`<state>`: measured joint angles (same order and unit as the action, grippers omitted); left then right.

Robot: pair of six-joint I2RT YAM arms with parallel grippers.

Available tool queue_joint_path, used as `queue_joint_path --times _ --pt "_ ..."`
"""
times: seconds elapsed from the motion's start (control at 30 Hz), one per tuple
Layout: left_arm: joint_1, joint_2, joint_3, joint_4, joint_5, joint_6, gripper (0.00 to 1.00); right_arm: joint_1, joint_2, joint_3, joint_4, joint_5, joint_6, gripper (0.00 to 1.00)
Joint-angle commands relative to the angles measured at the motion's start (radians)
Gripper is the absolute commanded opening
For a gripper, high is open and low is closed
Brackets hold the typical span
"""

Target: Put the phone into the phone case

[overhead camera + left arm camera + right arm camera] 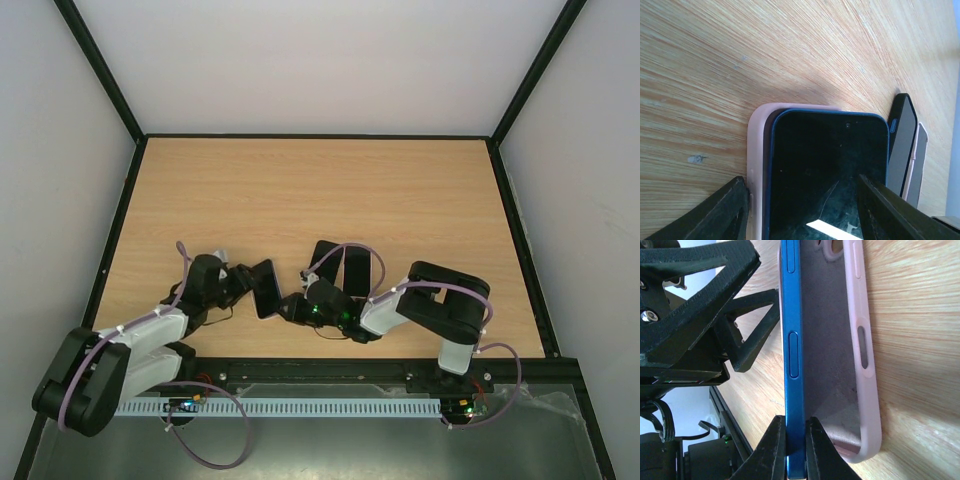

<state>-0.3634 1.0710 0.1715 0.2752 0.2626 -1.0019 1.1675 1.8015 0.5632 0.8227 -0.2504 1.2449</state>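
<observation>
Wood-grain table (pixel 320 190) fills the floor of the white-walled cell. Low in the middle of the top view, where the two arms meet, the phone (pixel 791 340) is held tilted over its case. In the right wrist view its blue side runs up the centre of the frame, with the phone case (pixel 862 355) just to its right. Grey lining shows between the blue edge and the pink rim, so the phone is not seated. The left wrist view shows the dark screen in front of the case, with pink peeking out along the left and top.

The right gripper (pixel 796 440) is pinched onto the phone's thin blue edge at the bottom of its frame. The left gripper (pixel 801 180) straddles both, one finger against the pink side at lower left and the other over the phone at lower right. It is part open, not clamped on the case, though the far contact is hidden.

The pinch is narrow, so a push could let the phone slip or pivot out. Pressing while the phone is angled could catch a corner on the soft rim and fold it under. Squeezing the case walls may narrow the opening. The grippers are also close enough to knock each other.
</observation>
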Motion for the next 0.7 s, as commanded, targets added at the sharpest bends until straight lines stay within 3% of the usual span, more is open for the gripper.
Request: queue_joint_path --times 0.0,0.43,0.67 --pt "0.003 0.006 -0.040 0.061 0.037 -0.020 0.60 0.006 0.035 0.029 0.040 -0.054 0.008 0.07" --pt "0.003 -0.048 -0.062 0.071 0.084 -0.051 0.60 -0.001 0.052 0.067 -0.027 -0.076 -0.019 0.08" --pt "0.002 -0.093 -0.039 -0.027 0.064 -0.063 0.59 -0.014 -0.040 0.058 -0.198 0.017 -0.051 0.25"
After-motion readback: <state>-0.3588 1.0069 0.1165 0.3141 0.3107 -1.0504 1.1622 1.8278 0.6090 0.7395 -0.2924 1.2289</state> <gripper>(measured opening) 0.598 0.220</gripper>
